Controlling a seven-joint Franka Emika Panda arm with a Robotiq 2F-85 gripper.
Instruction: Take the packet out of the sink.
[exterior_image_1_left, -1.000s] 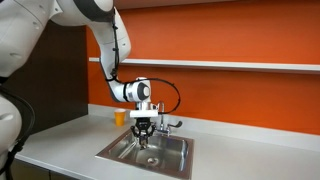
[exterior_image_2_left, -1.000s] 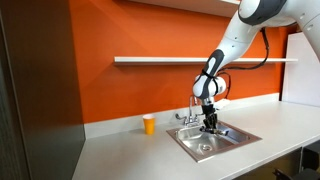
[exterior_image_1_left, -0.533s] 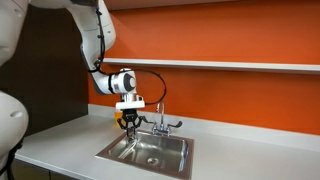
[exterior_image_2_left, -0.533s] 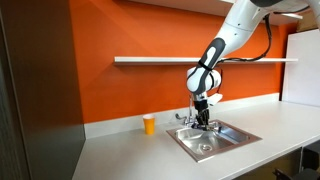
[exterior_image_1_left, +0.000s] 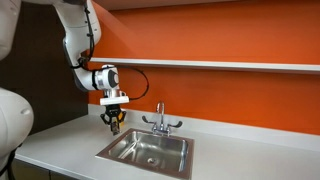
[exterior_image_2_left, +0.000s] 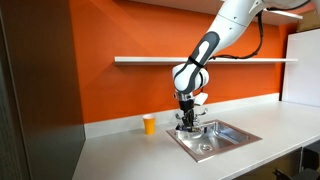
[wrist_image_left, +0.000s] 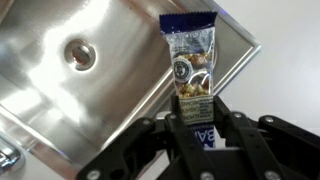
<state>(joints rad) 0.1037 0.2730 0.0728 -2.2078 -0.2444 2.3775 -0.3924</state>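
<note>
My gripper (wrist_image_left: 196, 112) is shut on the packet (wrist_image_left: 191, 62), a flat snack packet with dark blue ends and a picture of nuts. In the wrist view the packet hangs over the edge of the steel sink (wrist_image_left: 60, 95), whose round drain (wrist_image_left: 80, 54) lies to the left. In the first exterior view the gripper (exterior_image_1_left: 114, 122) (exterior_image_2_left: 186, 121) is raised over the counter beside the sink (exterior_image_1_left: 148, 150) (exterior_image_2_left: 208, 137), off the basin's edge. The packet is too small to make out there.
A chrome faucet (exterior_image_1_left: 159, 119) with two handles stands behind the basin. A small yellow-orange cup (exterior_image_2_left: 149, 124) stands on the grey counter (exterior_image_1_left: 240, 160) by the orange wall. A shelf (exterior_image_2_left: 160, 60) runs along the wall above.
The gripper has risen out of the basin with the packet in it and moved sideways, from over the sink to beside its edge near the cup.
</note>
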